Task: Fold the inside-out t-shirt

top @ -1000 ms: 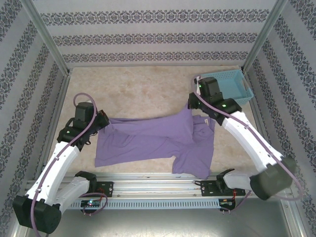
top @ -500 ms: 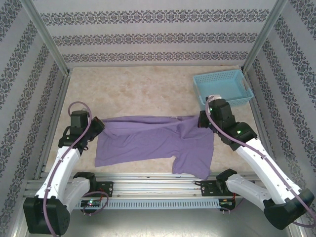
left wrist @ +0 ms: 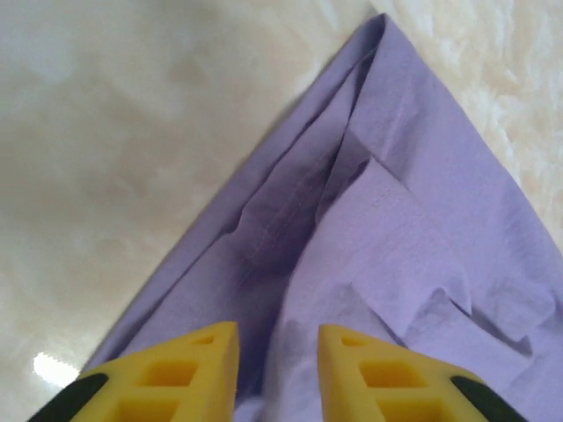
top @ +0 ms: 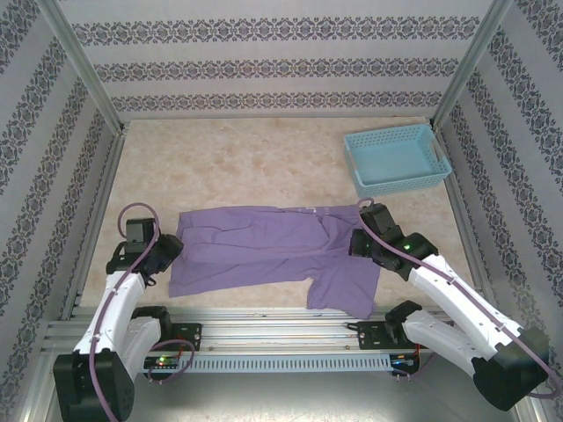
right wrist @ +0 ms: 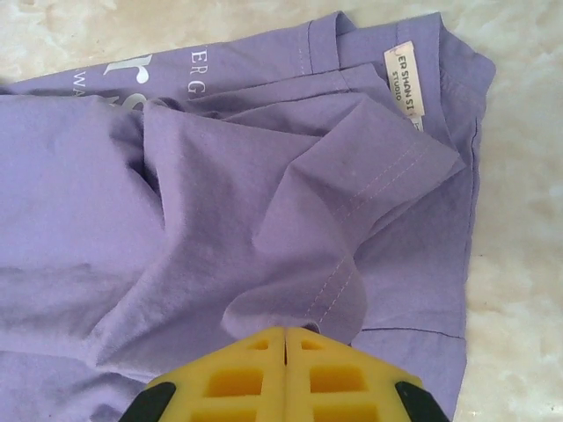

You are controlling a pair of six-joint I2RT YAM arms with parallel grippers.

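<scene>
The right gripper (right wrist: pixel 286 332) pinches a t-shirt (top: pixel 264 246) fold; left gripper (left wrist: pixel 274 334) — parted.

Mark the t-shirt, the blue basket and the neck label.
t-shirt (top: pixel 255 251), top external view, middle of the body.
blue basket (top: pixel 396 163), top external view, bare floor.
neck label (right wrist: pixel 404 81), right wrist view, label's centre.

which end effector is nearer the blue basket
Right. The right end effector is on the t-shirt, nearward of the basket; the left end effector is at its opposite end.
</scene>
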